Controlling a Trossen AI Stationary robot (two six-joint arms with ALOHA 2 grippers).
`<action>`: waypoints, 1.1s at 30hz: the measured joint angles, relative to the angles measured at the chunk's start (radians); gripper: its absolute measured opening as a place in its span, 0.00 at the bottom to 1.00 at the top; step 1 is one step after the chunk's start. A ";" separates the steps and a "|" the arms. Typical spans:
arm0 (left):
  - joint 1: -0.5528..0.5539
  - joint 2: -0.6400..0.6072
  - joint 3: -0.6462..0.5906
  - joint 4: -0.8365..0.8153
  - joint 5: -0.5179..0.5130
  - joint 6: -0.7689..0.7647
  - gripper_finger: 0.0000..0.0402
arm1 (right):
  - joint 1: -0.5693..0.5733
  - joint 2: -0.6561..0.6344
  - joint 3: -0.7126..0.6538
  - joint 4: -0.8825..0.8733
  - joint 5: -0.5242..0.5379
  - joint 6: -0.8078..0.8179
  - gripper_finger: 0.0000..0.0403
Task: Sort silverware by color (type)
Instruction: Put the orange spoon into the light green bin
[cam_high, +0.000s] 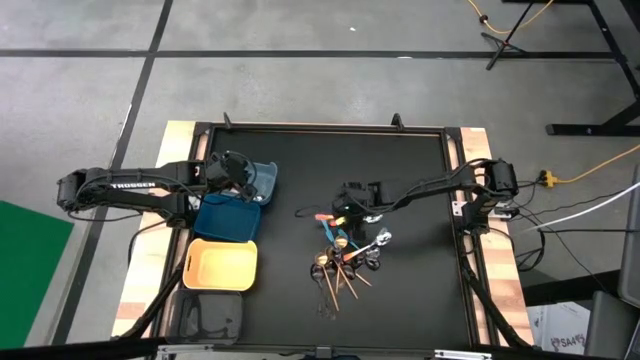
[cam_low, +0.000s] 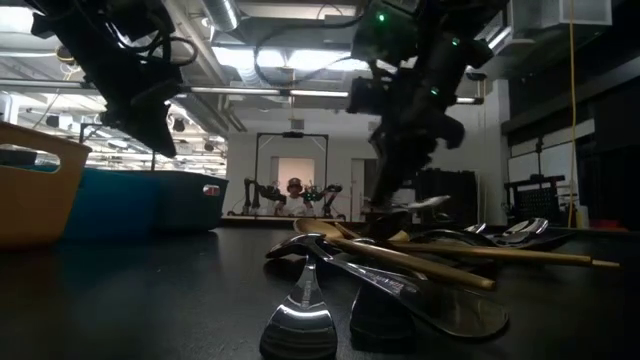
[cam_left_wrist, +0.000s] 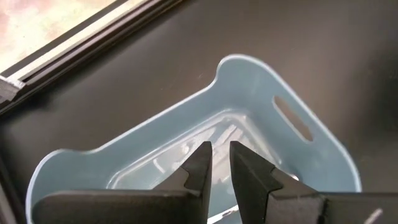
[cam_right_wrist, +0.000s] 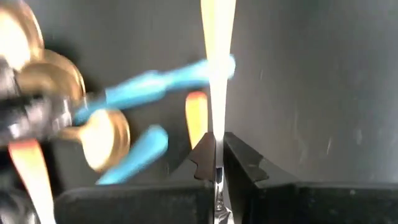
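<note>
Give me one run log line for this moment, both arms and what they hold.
left pincer: over light blue bin, holding nothing | right pincer: shut on orange-handled utensil above silverware pile | sorting unfinished

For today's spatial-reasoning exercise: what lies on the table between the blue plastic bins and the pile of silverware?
Nothing: in the high view, only bare black tabletop separates the blue plastic bins from the silverware pile.

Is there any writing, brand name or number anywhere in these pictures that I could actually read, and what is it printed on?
"TROSSEN": white letters along the left arm, seen from above.
A cardboard box at the lower right edge of the high view carries dark lettering, too small to read.
Nothing readable shows on the bins, the silverware or the table in any view.
</note>
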 joint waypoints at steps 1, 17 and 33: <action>0.000 0.000 0.000 0.011 0.000 0.000 0.13 | 0.000 0.000 0.003 0.029 0.000 0.000 0.04; -0.004 0.003 0.000 0.352 0.272 -0.001 0.13 | -0.054 0.000 0.091 0.090 0.028 0.002 0.04; -0.005 0.090 0.000 0.547 0.415 -0.316 0.32 | -0.052 0.000 0.091 0.093 0.096 0.000 0.04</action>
